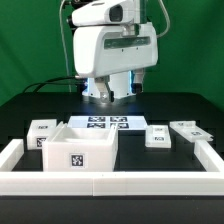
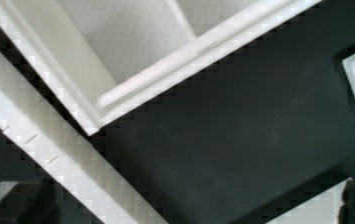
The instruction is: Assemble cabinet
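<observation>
The arm (image 1: 108, 45) holds its jaws wide apart, gripping nothing, high over the dark surface (image 1: 30, 105), to the right of the cabinet body. The cabinet body (image 1: 85, 150), an open-topped white box with a tag on its front wall, sits near the front edge, toward the exterior view's left. A panel block (image 1: 42, 130) lies just beside its left wall. A second block (image 1: 158, 137) and a third block (image 1: 188, 130) lie toward the right edge. A low white rail (image 1: 120, 182) borders the front.

Clear surface (image 1: 135, 162) between cabinet box body (image 1: 85, 150) and one panel block (image 1: 158, 138); barred elsewhere by second panel block (image 1: 42, 130) just beside the body, third panel block (image 1: 188, 130) at the exterior view's right, and border rail (image 1: 120, 184) along front and sides.
</observation>
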`<state>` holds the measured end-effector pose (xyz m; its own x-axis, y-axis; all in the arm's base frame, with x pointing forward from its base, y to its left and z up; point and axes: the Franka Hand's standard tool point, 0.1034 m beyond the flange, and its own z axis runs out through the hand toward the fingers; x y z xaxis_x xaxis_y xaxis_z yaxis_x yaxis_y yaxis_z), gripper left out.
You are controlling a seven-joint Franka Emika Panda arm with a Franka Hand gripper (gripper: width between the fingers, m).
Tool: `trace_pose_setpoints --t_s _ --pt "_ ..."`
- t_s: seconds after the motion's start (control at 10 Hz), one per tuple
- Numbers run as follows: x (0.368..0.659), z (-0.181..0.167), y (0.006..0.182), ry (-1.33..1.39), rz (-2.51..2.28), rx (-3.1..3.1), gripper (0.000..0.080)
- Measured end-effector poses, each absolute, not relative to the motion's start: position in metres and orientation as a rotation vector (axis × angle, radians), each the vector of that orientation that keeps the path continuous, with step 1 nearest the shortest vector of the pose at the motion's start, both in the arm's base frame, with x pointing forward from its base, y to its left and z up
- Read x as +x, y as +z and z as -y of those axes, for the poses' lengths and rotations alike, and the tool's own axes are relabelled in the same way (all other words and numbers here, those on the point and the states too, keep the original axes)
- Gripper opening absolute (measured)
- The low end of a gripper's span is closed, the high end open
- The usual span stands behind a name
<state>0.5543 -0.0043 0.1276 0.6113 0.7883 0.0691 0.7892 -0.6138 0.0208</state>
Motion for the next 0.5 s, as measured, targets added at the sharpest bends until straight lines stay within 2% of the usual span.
trace_pose_setpoints --t_s 0.5 --pt "0.5541 0.0047 0.1273 -0.110 1.378 -2.808 0.0798"
